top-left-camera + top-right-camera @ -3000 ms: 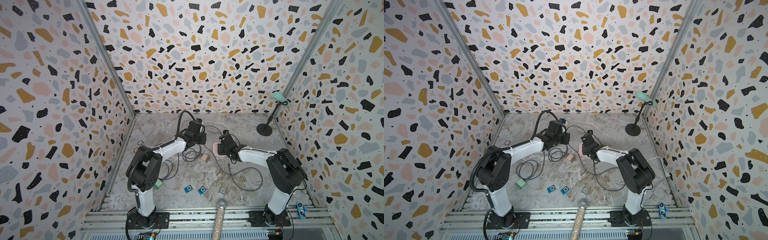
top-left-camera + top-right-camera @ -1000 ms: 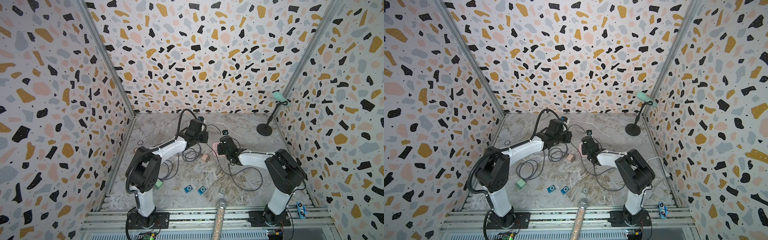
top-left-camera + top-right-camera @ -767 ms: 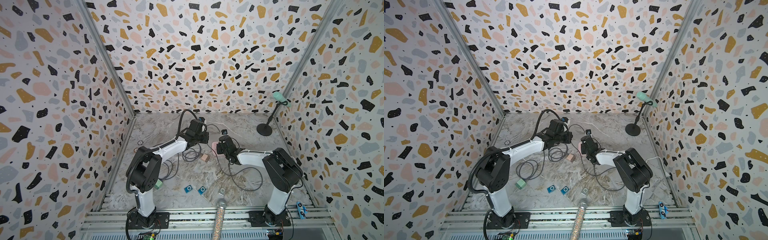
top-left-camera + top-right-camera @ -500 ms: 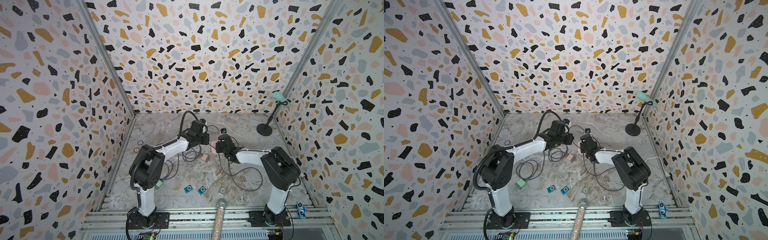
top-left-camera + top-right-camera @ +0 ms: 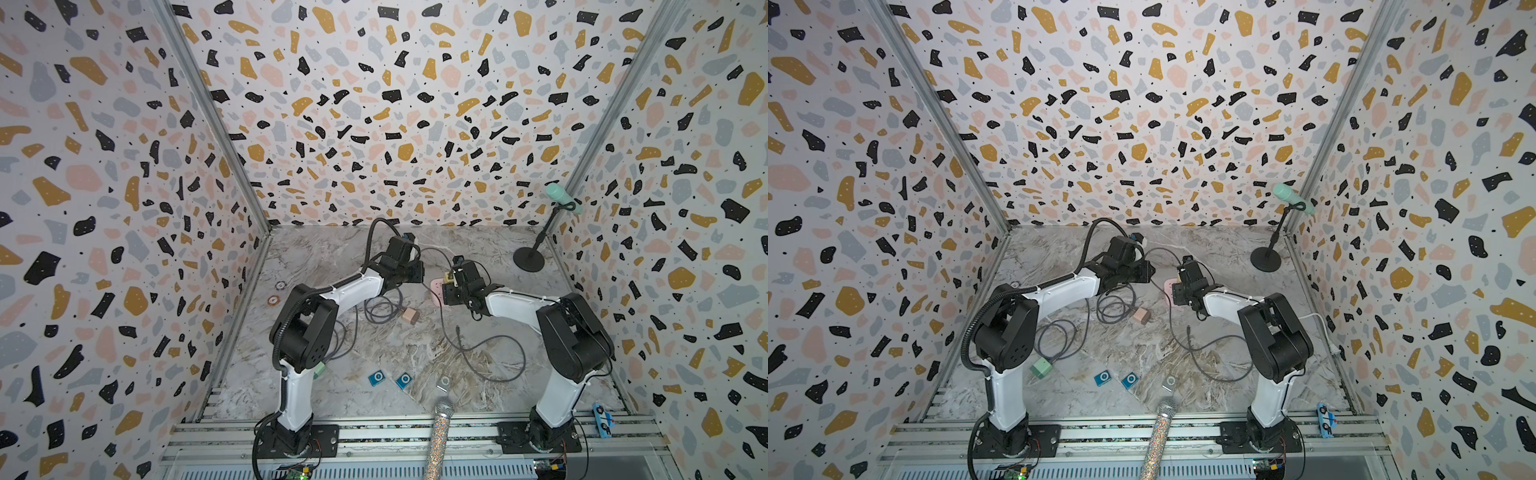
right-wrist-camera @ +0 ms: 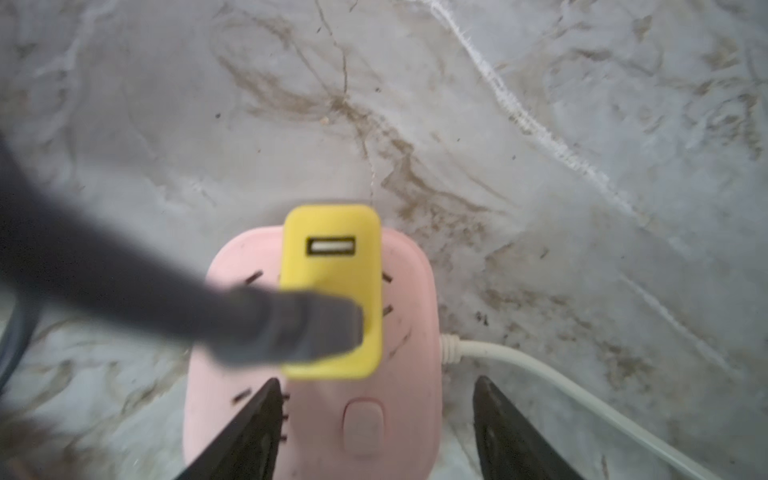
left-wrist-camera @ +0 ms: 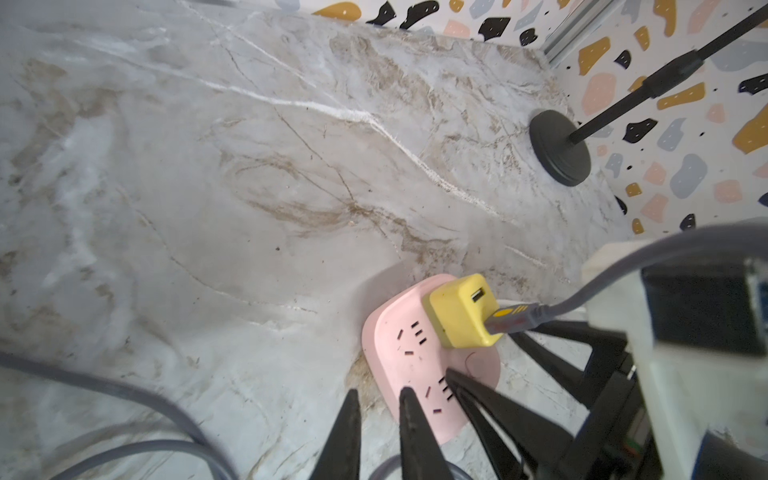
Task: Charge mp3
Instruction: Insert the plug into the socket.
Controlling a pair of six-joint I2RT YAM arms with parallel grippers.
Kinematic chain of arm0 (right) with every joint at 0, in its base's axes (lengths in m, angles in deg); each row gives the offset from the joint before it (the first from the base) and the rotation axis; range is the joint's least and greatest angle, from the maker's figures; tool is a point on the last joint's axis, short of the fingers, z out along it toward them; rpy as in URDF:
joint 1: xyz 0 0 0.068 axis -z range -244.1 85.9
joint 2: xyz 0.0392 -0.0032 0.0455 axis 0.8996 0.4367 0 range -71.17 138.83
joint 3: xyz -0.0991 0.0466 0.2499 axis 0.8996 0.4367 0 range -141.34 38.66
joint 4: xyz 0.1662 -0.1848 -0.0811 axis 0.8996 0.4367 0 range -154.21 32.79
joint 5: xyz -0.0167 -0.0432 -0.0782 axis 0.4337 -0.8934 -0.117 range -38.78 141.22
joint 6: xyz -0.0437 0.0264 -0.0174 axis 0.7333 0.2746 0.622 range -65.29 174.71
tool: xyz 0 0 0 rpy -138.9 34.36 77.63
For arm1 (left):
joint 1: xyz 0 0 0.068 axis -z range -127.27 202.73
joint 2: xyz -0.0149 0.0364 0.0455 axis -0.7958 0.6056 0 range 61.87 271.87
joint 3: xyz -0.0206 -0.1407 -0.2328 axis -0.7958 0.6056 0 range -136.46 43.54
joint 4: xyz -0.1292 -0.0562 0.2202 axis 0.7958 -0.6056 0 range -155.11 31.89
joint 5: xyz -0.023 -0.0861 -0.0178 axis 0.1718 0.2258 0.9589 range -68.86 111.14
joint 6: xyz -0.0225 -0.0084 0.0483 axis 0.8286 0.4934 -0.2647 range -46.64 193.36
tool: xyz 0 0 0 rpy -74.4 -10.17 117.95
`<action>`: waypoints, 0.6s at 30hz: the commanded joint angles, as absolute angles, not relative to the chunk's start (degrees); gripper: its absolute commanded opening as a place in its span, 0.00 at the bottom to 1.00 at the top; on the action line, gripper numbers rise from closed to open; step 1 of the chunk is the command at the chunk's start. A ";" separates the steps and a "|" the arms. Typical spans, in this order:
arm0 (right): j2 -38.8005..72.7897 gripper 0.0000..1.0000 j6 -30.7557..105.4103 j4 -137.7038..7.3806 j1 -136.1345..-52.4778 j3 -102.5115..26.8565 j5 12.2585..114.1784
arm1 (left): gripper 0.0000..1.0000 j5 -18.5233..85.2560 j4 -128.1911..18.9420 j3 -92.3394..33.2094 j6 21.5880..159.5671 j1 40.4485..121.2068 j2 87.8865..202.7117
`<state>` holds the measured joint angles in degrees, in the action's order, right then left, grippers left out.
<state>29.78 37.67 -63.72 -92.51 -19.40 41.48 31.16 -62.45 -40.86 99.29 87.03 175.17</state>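
I see the grey cable plugged into the yellow charger on the pink strip; left gripper barely parted, holding the cable; right gripper spread wide.

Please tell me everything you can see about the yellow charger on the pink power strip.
The yellow charger is a small boxy block with rounded corners, smooth and plastic-looking. It stands upright, plugged into the pink power strip at the end away from its switch. Its top face has two USB ports: one is empty, the other holds the plug of a gray cable. Only the strip and this cable visibly touch it.
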 commanded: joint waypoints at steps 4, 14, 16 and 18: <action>20.14 0.74 37.37 -56.85 -92.82 -16.09 47.97 | 0.23 33.18 -65.29 -49.74 96.97 87.37 177.68; 2.38 0.67 28.53 -45.59 -93.12 -6.14 46.86 | 0.24 34.35 -69.25 -63.42 97.93 87.28 185.03; -1.60 0.66 25.11 -44.08 -94.20 -3.03 46.86 | 0.24 34.95 -67.66 -65.81 100.20 87.26 186.85; -5.46 0.65 21.65 -43.20 -96.38 0.29 47.12 | 0.24 36.15 -65.70 -69.00 103.01 87.27 189.28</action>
